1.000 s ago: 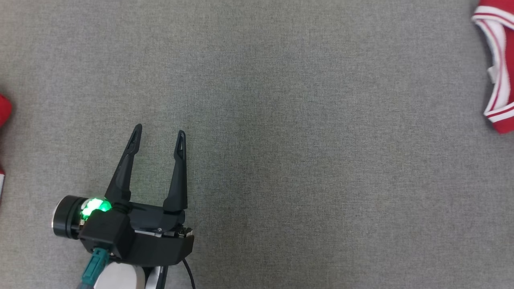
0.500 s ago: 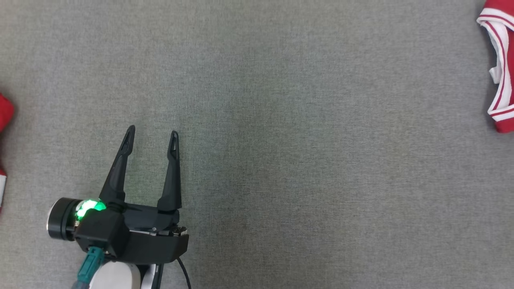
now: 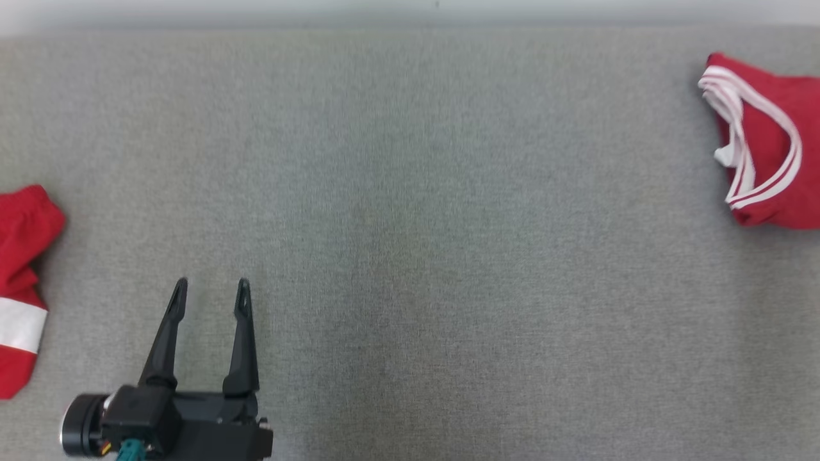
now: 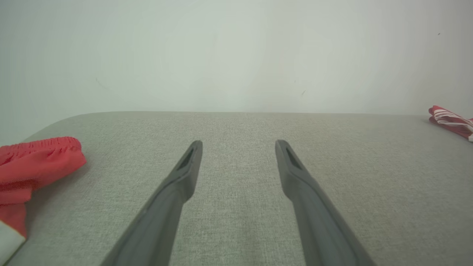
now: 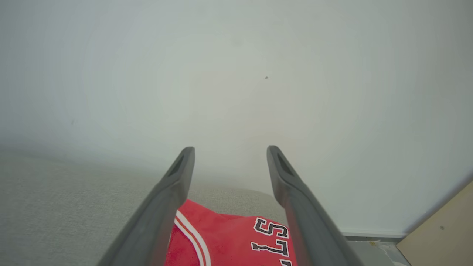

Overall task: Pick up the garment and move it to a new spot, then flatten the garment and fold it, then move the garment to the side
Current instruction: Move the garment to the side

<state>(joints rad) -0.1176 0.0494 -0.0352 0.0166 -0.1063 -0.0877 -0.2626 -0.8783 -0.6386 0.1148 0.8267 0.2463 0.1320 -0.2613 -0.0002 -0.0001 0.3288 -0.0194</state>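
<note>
Folded red garment (image 3: pixel 772 166) lies at far R edge of the grey surface (image 3: pixel 410 224), right beneath R gripper (image 5: pixel 230 150), jaws wide & empty, so R arm's nearer; L gripper (image 3: pixel 210 289), wide too, well apart.

A plain, lab-like robot test space. A wide table (image 3: pixel 410 224) covered in grey fabric runs to a blank white wall (image 4: pixel 236 55) at twelve o'clock, with a pale wood panel (image 5: pixel 443 236) at four o'clock.
</note>
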